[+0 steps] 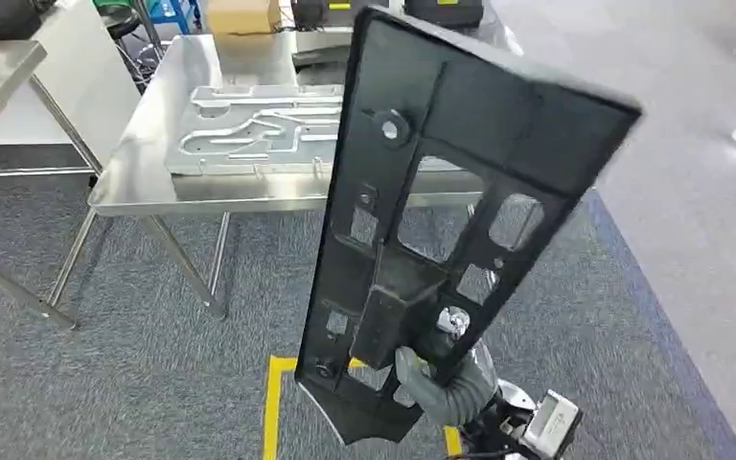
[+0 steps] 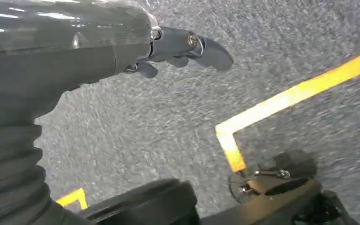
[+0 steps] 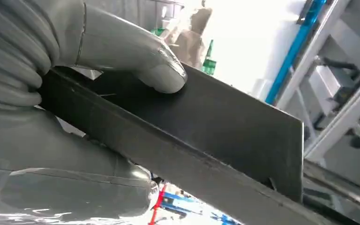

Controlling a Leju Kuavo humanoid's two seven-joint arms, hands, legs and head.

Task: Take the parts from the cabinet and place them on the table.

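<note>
My right hand [image 1: 428, 376] grips the flat black metal plate with cut-out windows [image 1: 441, 220] near its lower end, mostly hidden behind it (thumb pressed on its face). The plate stands tilted, short of the steel table [image 1: 144, 153], hiding the table's right part. Left hand [image 2: 178, 49] hangs empty, fingers loosely apart.

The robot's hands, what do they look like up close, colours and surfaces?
The right hand has a thick, smooth light-grey thumb and a grey ribbed cover. The left hand has a grey ribbed cover, a glossy dark grey back and darker rounded fingers with small silver pins at their hinges.
</note>
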